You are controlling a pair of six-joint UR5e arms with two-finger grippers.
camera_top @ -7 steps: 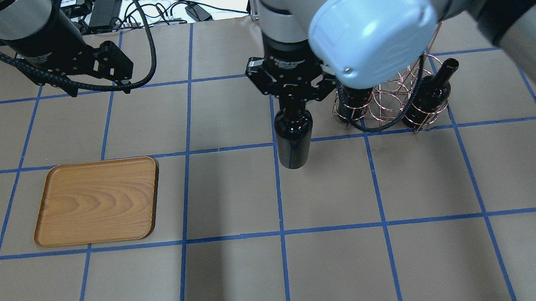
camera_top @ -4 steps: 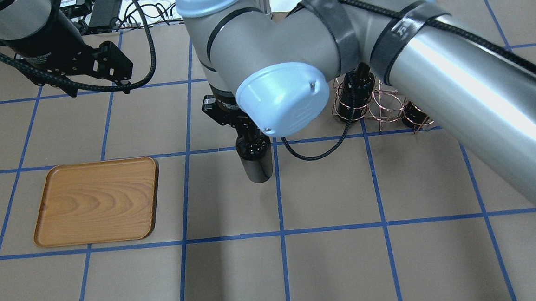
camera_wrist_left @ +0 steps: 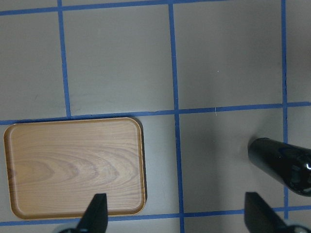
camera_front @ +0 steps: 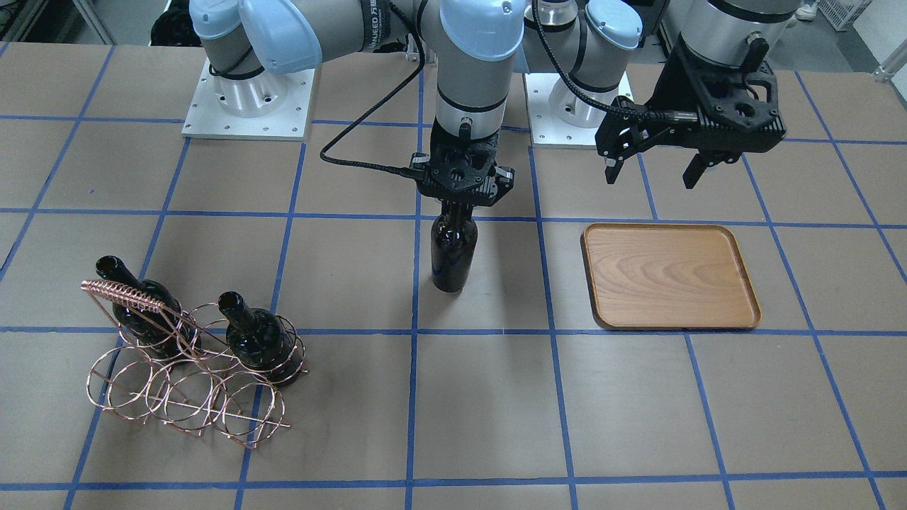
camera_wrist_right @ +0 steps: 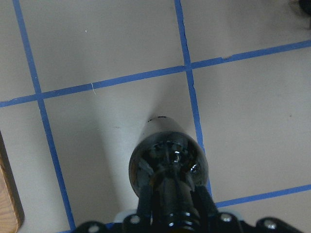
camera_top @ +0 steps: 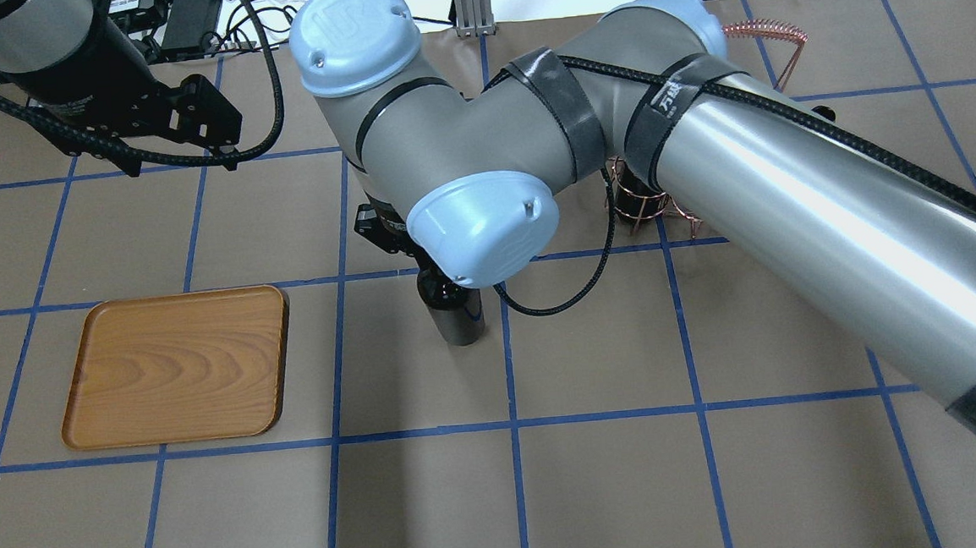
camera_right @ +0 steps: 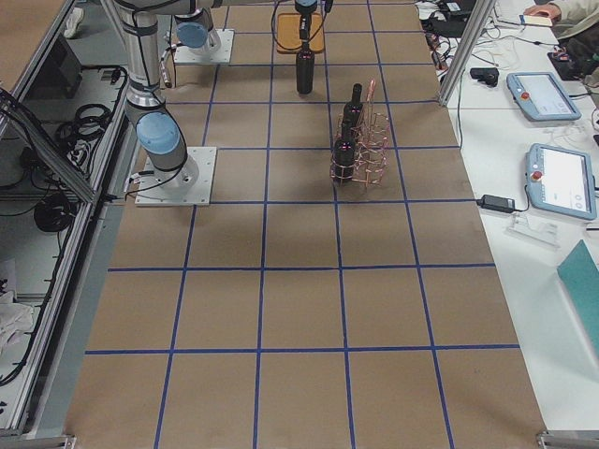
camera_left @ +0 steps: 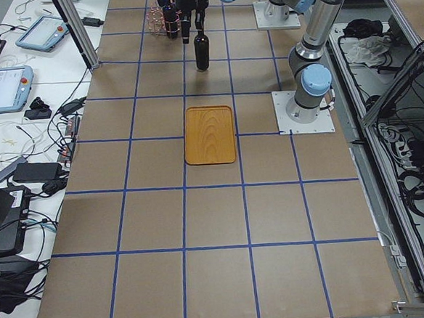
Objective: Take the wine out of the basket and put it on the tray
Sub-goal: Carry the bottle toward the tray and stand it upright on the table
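We note a robotics lab: the table (camera_left: 220,275) wears brown paper gridded in blue tape (camera_right: 299,268), with arm bases (camera_left: 302,116) bolted along its robot-side edge. Teach pendants (camera_right: 562,180) lie on white benches (camera_left: 28,76) past the operators' edge, and cable bundles (camera_left: 417,179) past the robot-side edge.

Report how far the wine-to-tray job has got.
Done: one wine bottle is out of the basket; two other bottles stand in it. In hand: the right gripper holds it by the neck, upright, between basket and tray. Left: release it on the table, then get it onto the tray. The left gripper hangs open near the tray.
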